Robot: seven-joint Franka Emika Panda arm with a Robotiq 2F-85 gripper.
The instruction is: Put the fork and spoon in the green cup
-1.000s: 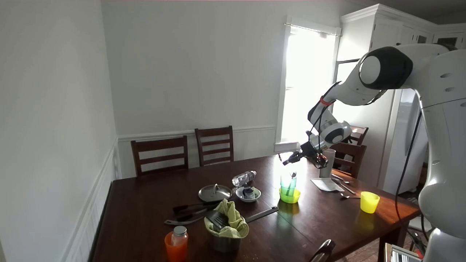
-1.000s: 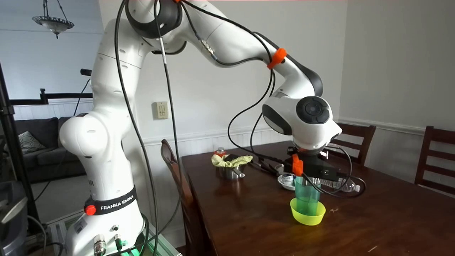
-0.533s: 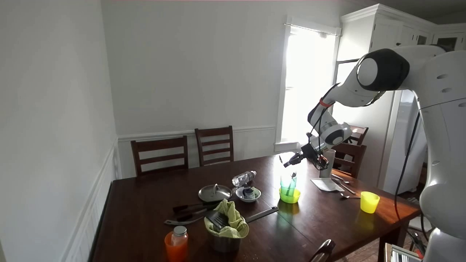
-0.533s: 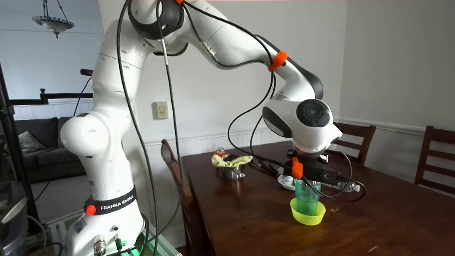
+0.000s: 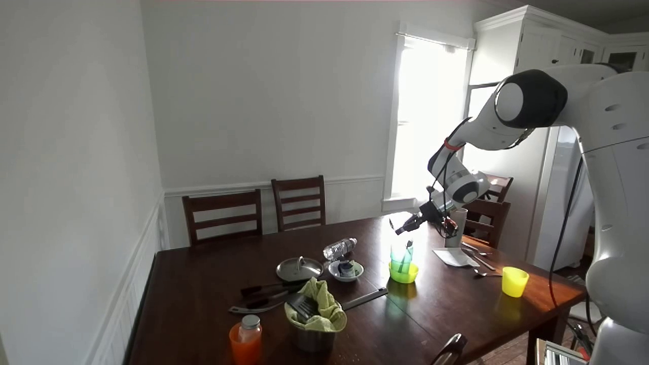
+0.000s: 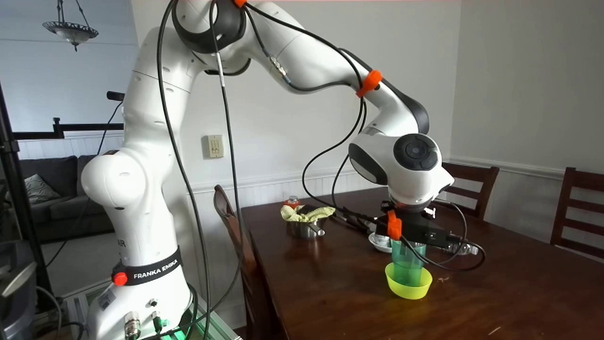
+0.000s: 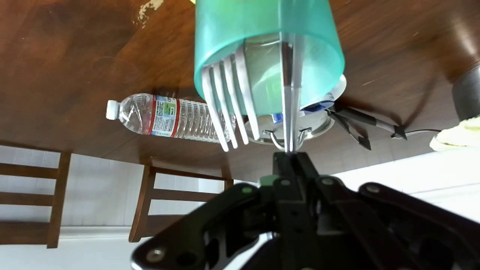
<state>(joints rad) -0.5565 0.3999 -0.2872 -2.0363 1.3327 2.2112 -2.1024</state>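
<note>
Site: a home, dining area. Dark wooden dining table, slat-back wooden chairs along its edges, bright window beyond. White cabinets beside the window, consistent with a kitchen adjoining. Pot and pan lid on table. In an exterior view, a further room: grey sofa, patterned cushion, hanging lamp.

Pale walls, bright window, dark chairs beside a brown wooden table.

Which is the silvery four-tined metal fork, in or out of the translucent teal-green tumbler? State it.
In: the wrist view shows the fork jutting from inside the tumbler, tines past the rim, handle hidden.
</note>
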